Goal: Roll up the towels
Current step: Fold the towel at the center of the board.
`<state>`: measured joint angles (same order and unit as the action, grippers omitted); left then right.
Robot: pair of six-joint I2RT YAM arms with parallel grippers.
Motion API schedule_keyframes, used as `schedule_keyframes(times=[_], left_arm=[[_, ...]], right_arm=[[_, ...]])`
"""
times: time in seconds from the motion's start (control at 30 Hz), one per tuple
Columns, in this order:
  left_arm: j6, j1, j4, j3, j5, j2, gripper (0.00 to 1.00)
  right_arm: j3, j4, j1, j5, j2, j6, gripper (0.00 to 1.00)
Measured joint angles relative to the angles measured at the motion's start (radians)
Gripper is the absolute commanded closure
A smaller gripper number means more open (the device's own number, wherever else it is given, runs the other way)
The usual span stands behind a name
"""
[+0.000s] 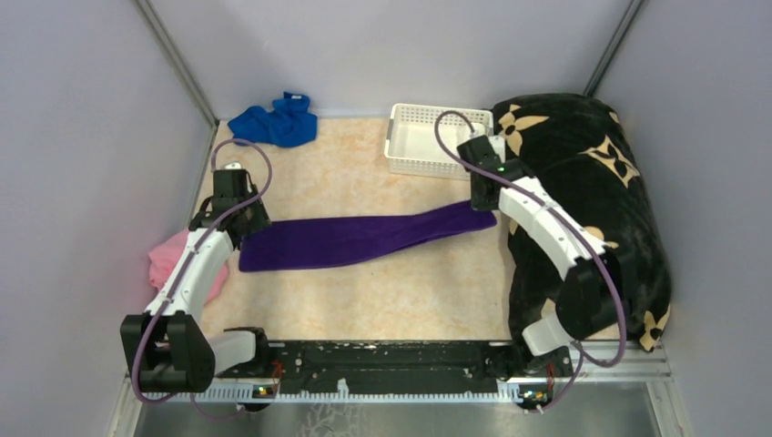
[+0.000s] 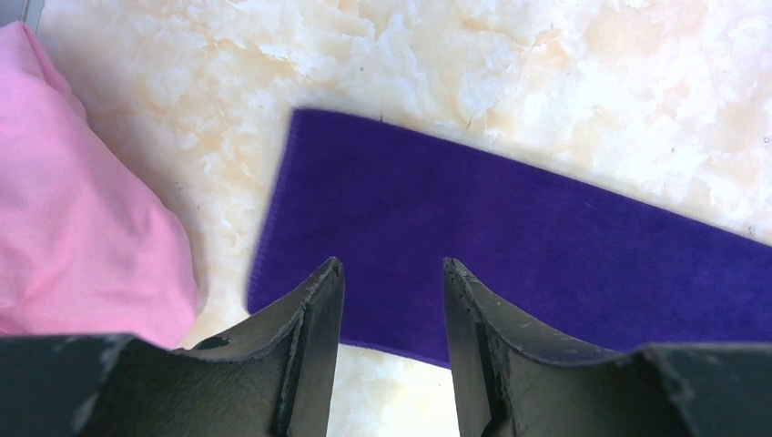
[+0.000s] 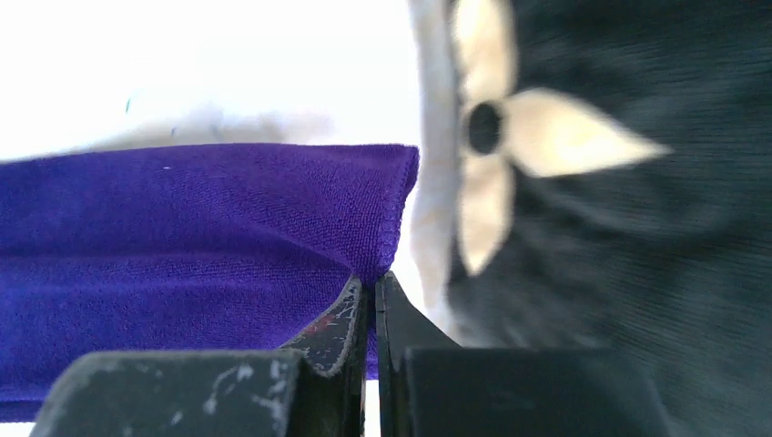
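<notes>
A dark purple towel (image 1: 364, 238) lies stretched flat across the table, its left end nearest the left arm and its right end by the black blanket. My right gripper (image 3: 370, 278) is shut on the right end's hem of the purple towel (image 3: 182, 228); in the top view the right gripper (image 1: 483, 200) sits over that end. My left gripper (image 2: 391, 264) hangs open just above the left end of the purple towel (image 2: 510, 237), with nothing between its fingers; the top view has it (image 1: 244, 224) at the towel's left edge. A bright blue towel (image 1: 275, 122) lies crumpled at the back left.
A pink cloth (image 1: 173, 264) lies bunched at the left edge, next to the left arm. A white slotted basket (image 1: 405, 146) stands at the back centre. The big black blanket with beige flowers (image 1: 601, 200) fills the right side, under the right arm.
</notes>
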<state>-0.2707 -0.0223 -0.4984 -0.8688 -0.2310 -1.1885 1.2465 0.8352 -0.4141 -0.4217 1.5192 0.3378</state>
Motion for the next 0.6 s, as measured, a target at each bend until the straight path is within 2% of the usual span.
schedule_keyframes(times=[0.13, 0.4, 0.47, 0.6], left_arm=[[0.0, -0.002, 0.0, 0.0, 0.003, 0.006, 0.49], [0.002, -0.012, 0.003, 0.004, 0.04, 0.02, 0.49], [0.003, -0.015, 0.003, 0.007, 0.06, 0.02, 0.49], [0.002, -0.017, 0.004, 0.009, 0.125, 0.009, 0.49]], right_arm=[[0.08, 0.06, 0.038, -0.129, -0.085, -0.034, 1.0], [0.102, 0.127, 0.246, -0.302, -0.156, -0.131, 1.0], [0.119, 0.136, 0.246, -0.29, -0.16, -0.155, 1.0], [0.15, 0.129, 0.212, -0.171, -0.162, -0.184, 1.0]])
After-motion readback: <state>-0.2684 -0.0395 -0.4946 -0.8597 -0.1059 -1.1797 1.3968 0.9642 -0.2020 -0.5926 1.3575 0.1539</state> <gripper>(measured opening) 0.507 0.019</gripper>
